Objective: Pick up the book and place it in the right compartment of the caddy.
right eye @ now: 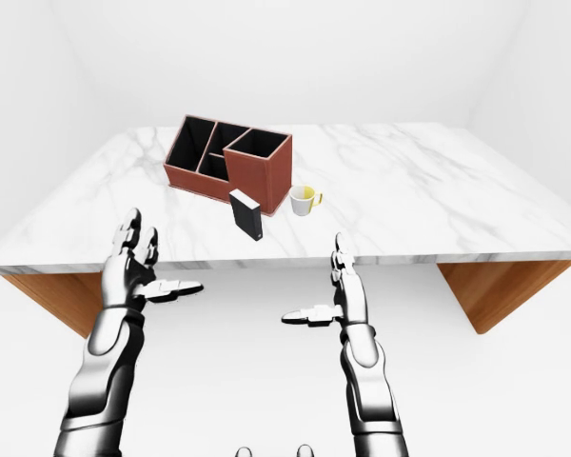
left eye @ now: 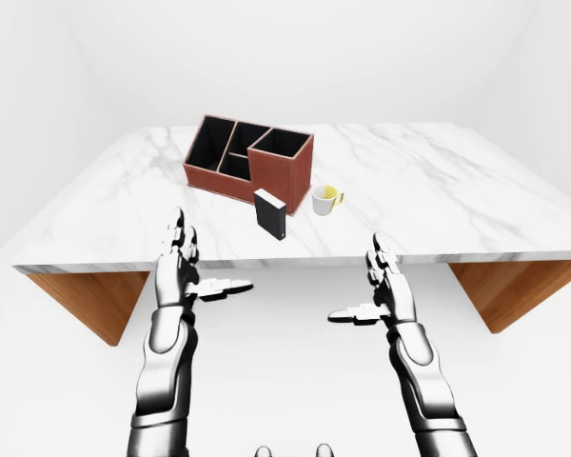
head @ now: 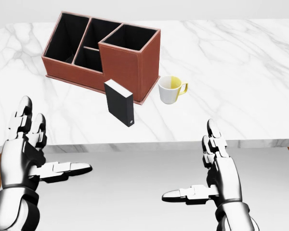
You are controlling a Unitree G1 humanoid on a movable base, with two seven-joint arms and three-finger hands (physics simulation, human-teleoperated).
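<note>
Hands first: your left hand and right hand both are at the white marble table edge, fingers spread, thumbs pointing inward, holding nothing. That reads as a ready stance before any reach. The slim black hardcover book stands upright at centre frame in the head view, just beside the brown leather caddy, whose tall right compartment sits directly above it. A white mug with yellow interior stands just right of the caddy, apart from the book.
</note>
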